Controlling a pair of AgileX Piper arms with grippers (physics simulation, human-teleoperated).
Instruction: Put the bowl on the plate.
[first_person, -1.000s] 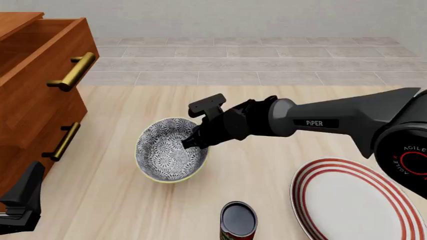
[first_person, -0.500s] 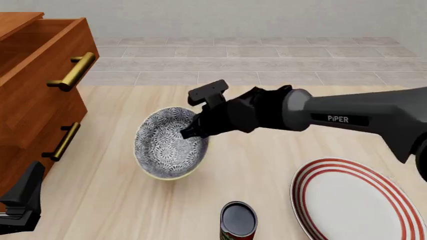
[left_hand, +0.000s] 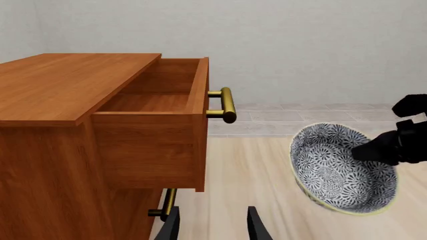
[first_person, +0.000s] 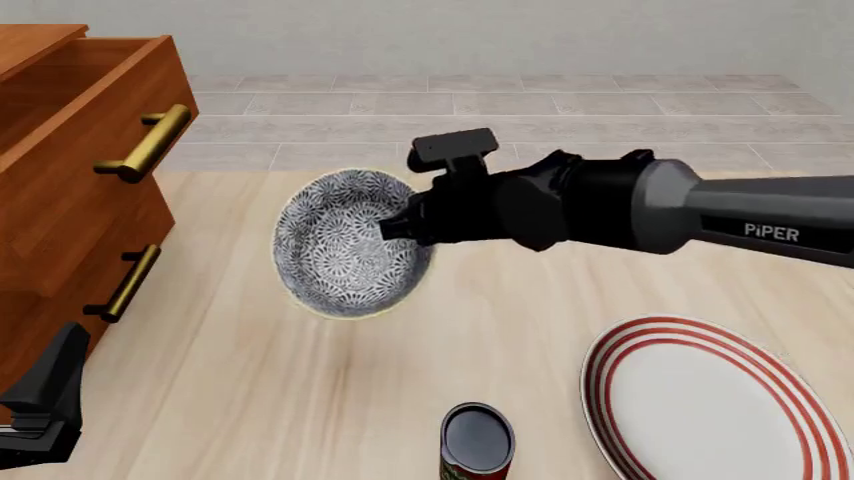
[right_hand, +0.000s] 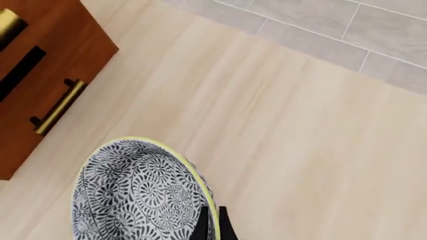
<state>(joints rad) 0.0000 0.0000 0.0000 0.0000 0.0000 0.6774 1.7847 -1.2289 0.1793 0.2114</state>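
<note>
Front view: my right pincer (first_person: 400, 228) pinches the bowl (first_person: 350, 243) by its right rim, mid-frame, lifted and tipped so its mouth faces left toward the dresser (first_person: 80, 190). A second ago it was already pinched and tipped, but lower. Open table separates it from the plate (first_person: 714, 405), lower right. My left pincer (left_hand: 212, 225) is spread.
</note>
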